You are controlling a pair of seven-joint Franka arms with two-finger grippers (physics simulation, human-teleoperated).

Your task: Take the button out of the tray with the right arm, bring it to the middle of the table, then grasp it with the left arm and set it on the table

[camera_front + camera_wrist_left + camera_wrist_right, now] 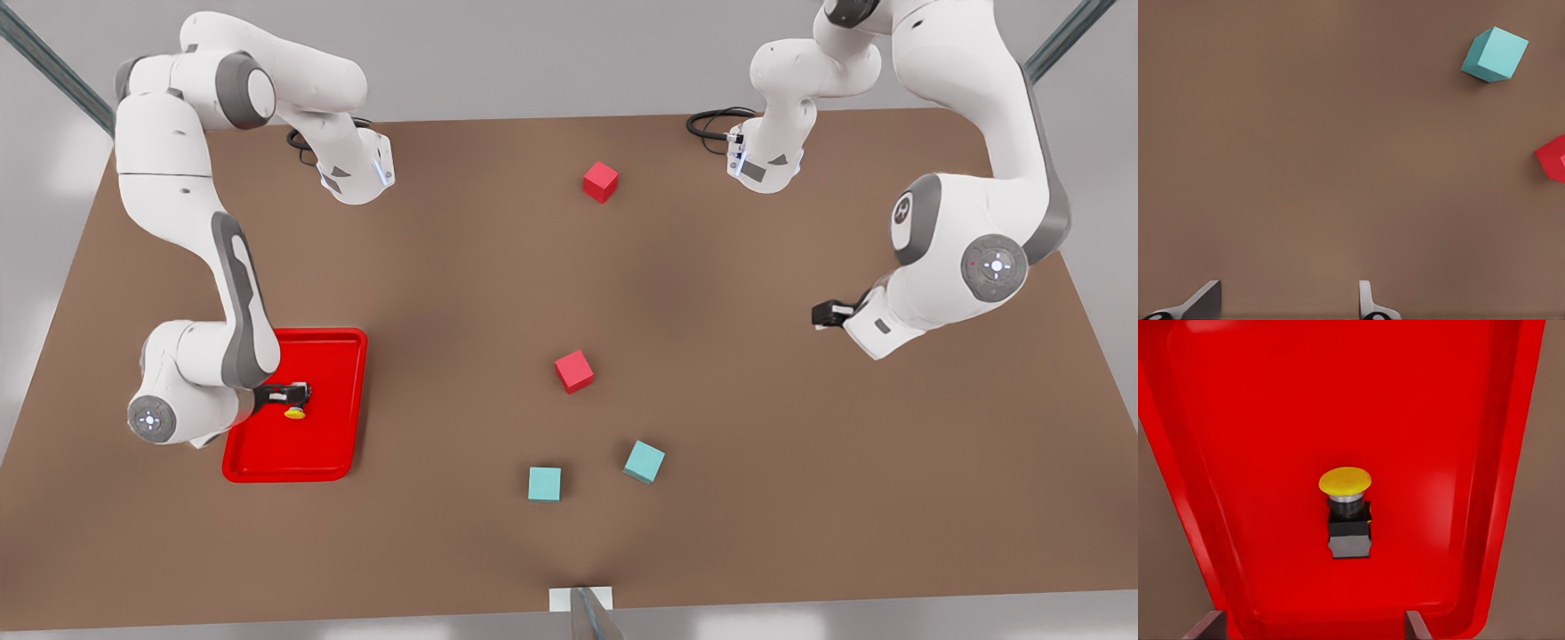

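Right gripper (298, 394): black, two-fingered, hanging over the tray at the front view's left; fingers (1415, 628) spread wide, holding nothing.
Button (1346, 513): lies on the tray floor, on its side, in line with the gap between the spread jaws but ahead of the fingertips and not touching them; in the front view its yellow cap (294, 412) sits just beside the gripper.
Button, form: round, smooth, domed yellow cap; short silvery collar; dark, boxy, matte body.
Tray (333, 444): shallow bright red rectangle with rounded corners and a raised rim; glossy surface; rests flat on the table, near the front view's left edge.
Right arm (204, 293): white jointed shell with grey panels, reaching down over the tray.
Table (765, 462): large flat matte brown top with a plain surface.
Teal cubes (544, 484) (644, 461): two, sharp-edged, apart from each other, near the middle of the table's near side.
Red cube, near (574, 371): just beyond the teal pair, mid-table.
Left gripper (827, 313): black, at the front view's right, held above bare table, waiting; fingers (1368, 303) stand wide apart and empty.
Left arm (969, 240): same white and grey build.
Red cube, far (601, 181): alone toward the far edge.
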